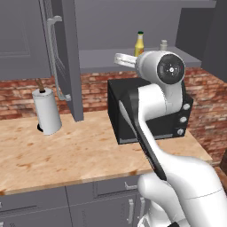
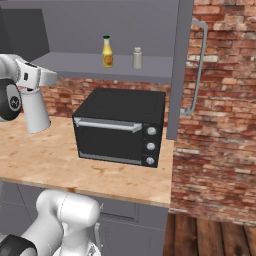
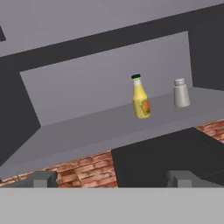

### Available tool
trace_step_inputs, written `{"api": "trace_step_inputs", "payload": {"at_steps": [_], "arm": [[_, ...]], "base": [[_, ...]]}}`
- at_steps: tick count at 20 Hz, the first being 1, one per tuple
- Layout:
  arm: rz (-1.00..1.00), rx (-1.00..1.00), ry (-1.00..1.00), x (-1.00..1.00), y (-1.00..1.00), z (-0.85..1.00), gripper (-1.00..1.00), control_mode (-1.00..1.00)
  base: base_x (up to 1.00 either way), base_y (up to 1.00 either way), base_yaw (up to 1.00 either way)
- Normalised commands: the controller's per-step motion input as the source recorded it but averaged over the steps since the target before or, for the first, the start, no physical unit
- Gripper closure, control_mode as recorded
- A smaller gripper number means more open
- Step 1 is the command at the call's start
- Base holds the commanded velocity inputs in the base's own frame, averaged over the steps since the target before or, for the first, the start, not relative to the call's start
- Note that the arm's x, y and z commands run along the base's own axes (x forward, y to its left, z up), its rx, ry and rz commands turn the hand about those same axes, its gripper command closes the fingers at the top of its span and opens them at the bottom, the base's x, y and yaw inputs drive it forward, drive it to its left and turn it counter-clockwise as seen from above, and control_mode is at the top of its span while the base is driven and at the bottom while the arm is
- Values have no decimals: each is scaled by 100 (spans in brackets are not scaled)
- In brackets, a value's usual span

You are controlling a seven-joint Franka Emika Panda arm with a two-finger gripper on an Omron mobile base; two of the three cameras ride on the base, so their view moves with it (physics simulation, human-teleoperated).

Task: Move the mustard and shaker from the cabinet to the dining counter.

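The yellow mustard [image 3: 141, 98] with its dark green cap stands upright on the shelf of the open grey cabinet [image 3: 87, 127]. The grey shaker [image 3: 180, 93] stands just to its right, a small gap between them. Both also show on that shelf from the base, mustard [image 1: 139, 44] [image 2: 107, 52] and shaker [image 1: 163, 45] [image 2: 137, 58]. My gripper [image 3: 113, 179] is open and holds nothing; it sits in front of and slightly above the shelf's level, well short of both things, its fingertips [image 3: 43, 178] wide apart. The dining counter is out of view.
A black toaster oven [image 2: 120, 125] sits on the short wood counter [image 1: 66, 150] right under the shelf. The cabinet doors [image 1: 62, 57] [image 2: 180, 65] hang open on either side. A paper towel roll [image 1: 46, 111] stands at the left. Brick wall [image 2: 215, 150] lies behind.
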Motion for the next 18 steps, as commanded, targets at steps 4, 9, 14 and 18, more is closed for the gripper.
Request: {"api": "trace_step_inputs", "payload": {"at_steps": [4, 9, 14, 18], "arm": [[-29, -3, 0, 5, -62, 5, -100, -100], [-12, 0, 2, 1, -55, 16, -100, -100], [4, 1, 9, 0, -46, 15, -100, -100], [26, 8, 10, 6, -31, 10, -100, -100]], "base": [[0, 0, 0], [0, 0, 0], [0, 0, 0], [0, 0, 0]]}}
